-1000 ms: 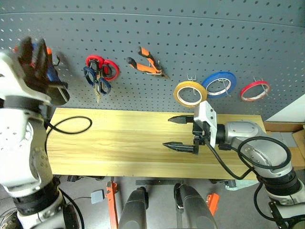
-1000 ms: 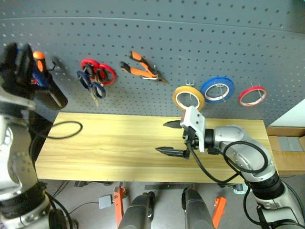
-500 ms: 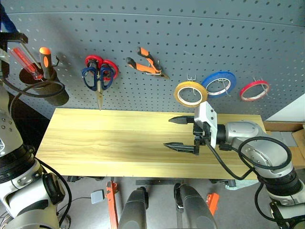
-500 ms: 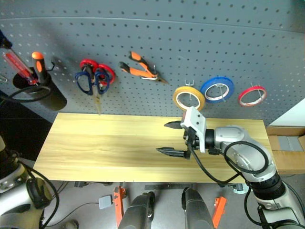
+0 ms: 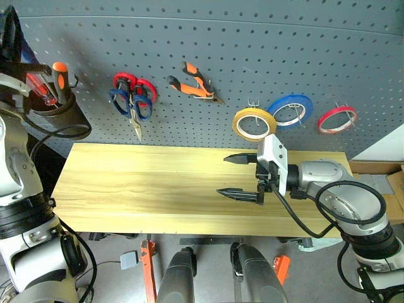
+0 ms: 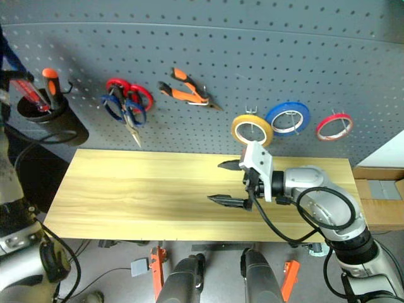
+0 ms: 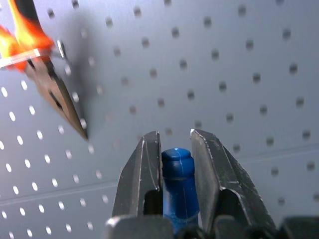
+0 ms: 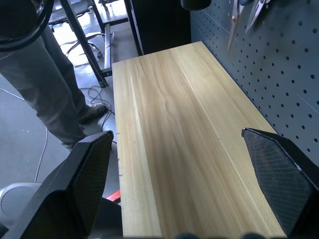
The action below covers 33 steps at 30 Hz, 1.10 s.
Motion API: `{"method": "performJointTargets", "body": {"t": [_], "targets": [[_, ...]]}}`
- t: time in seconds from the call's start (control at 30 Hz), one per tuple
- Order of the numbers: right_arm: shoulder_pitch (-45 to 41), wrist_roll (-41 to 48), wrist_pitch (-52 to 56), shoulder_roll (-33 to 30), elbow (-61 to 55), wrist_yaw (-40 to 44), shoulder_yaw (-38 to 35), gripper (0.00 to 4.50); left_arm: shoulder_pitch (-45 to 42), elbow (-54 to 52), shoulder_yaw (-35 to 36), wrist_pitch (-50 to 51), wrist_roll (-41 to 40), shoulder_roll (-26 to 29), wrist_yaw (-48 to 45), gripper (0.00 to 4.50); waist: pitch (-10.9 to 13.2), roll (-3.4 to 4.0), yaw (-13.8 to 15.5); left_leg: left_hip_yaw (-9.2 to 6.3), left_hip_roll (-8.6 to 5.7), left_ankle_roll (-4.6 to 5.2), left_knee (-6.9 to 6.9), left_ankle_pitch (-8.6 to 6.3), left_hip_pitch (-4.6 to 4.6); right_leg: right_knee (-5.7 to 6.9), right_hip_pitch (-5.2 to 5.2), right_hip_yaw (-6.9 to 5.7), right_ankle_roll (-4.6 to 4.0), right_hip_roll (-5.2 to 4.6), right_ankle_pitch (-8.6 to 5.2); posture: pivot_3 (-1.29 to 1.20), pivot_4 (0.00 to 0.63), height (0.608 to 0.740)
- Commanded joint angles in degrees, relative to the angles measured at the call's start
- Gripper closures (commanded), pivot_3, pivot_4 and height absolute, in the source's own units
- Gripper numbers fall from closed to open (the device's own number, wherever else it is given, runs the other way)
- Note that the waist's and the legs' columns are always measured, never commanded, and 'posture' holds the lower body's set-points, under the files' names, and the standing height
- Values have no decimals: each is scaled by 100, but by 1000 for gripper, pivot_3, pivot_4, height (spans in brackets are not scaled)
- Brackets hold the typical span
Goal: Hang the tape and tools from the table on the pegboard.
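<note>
The left gripper (image 7: 174, 164) has its two fingers pinched on the blue handle of the small screwdriver (image 7: 177, 184), whose rounded end pokes out between them. It is raised close to the pegboard (image 5: 252, 57), with the nose of the pliers (image 7: 55, 89) just off to one side in the left wrist view.

The right gripper (image 5: 243, 176) hangs over the table (image 5: 145, 189), towards its right end, with its fingers spread wide and nothing between them.

On the pegboard, near its left edge, a black cup (image 5: 53, 117) holds a red-handled screwdriver (image 5: 38, 85) and an orange-handled screwdriver (image 5: 60, 79). Further right hang the red-handled scissors (image 5: 136, 85) and, overlapping them, the dark-blue-handled scissors (image 5: 132, 110) with their blades pointing down and tilted a little. The orange-and-black pliers (image 5: 192, 85) hang beside them. Towards the right edge of the board, the yellow roll of tape (image 5: 254, 123) sits on a hook, just beside a blue roll (image 5: 290, 110), and a thinner red roll (image 5: 336, 119) hangs further right.

In the right wrist view a person's legs (image 8: 45, 99) stand on the floor to the left of the table.
</note>
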Motion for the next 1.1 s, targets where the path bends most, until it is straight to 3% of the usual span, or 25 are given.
{"method": "performJointTargets", "body": {"t": [0.03, 0.2, 0.5, 0.6, 0.7, 0.83, 0.93, 1.1], "targets": [[22, 40, 17, -51, -281, -33, -111, 0, 194, -47, 112, -286, 93, -52, 122, 3968, 0, 0, 1, 0, 0, 0, 0, 0, 0, 0, 0, 1, 0, -1, 0, -30, 295, 740], [-4, 55, 55, -40, -304, -69, -109, 0, 423, 47, 25, -412, 253, -202, 274, 3968, 0, 0, 4, -3, 0, 0, 2, 0, 0, 2, 1, 1, 0, -2, 0, -35, 294, 740], [30, 92, 127, -67, -385, -117, -152, 0, 42, 205, 39, -465, 54, -245, 452, 1034, -1, -2, 2, -3, 0, 1, 3, 0, 0, 4, 1, -2, 0, -1, 0, -46, 295, 740], [67, 118, 140, -80, -425, -135, -165, 0, -231, -248, -275, -168, -434, -307, 7, 37, -3, -5, 13, -6, -2, 1, 4, 0, -2, 3, 3, -3, 0, -2, 1, -48, 295, 740], [105, 140, 141, -101, -443, -131, -185, 0, -349, -1085, -846, 648, -1113, -219, -600, 37, -3, -6, 22, -5, -8, 0, 6, 0, -5, 1, 5, -3, 4, -6, 2, -46, 296, 740], [169, 140, 104, -124, -425, -78, -170, 0, -420, -1865, -1031, 1955, -2200, -248, -587, 37, -3, -6, -2, 2, -10, 0, 6, 0, -5, 1, 3, 1, 8, -7, 5, -36, 293, 740], [260, 101, 13, -202, -452, 37, -115, 0, -168, -2287, -1034, 2749, -2898, -143, -644, 37, -3, -5, -71, 5, -2, 1, 4, 0, 4, 9, 2, 3, 7, 1, 4, -33, 293, 740], [435, 315, 12, -201, -524, 79, -378, 0, 660, -2910, -972, 3474, -3331, -6, -549, 37, -3, -5, -123, 4, 8, 1, 4, 1, 10, 18, 2, 4, 7, 12, 4, -30, 283, 740]]}}
